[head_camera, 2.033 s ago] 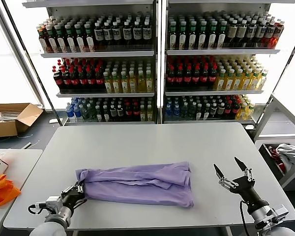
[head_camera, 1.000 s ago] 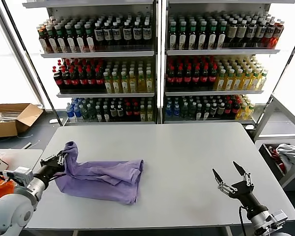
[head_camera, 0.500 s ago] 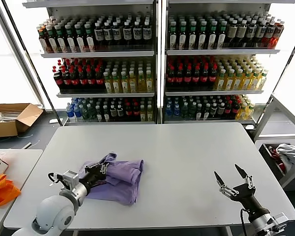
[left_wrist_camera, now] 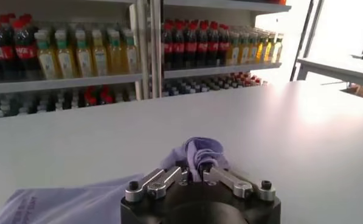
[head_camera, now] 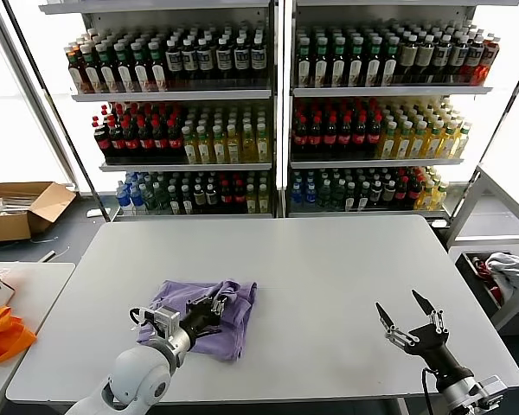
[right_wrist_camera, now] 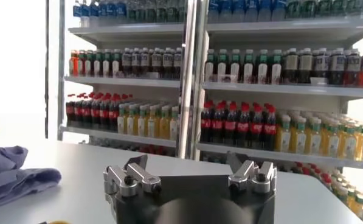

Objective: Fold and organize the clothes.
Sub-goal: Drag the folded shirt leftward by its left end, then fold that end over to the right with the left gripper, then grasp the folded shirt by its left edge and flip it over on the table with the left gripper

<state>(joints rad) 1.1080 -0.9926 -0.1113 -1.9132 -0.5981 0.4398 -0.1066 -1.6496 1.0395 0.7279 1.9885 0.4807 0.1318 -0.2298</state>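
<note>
Since the lavender T-shirt (head_camera: pixel 204 314) is thin and limp, you should treat it as light and prone to slumping. From the head view, it lies bunched on the grey table (head_camera: pixel 329 268), toward the robot's left near the front edge; the left gripper (head_camera: pixel 209 309) rests over it, and the right gripper (head_camera: pixel 406 318) hovers well apart, prongs spread wide. From the left wrist, you see the fingers (left_wrist_camera: pixel 169 177) pinching a fabric fold (left_wrist_camera: pixel 200 153). From the right wrist, the shirt (right_wrist_camera: pixel 14 173) sits far off; grip hems, not loose middle.
</note>
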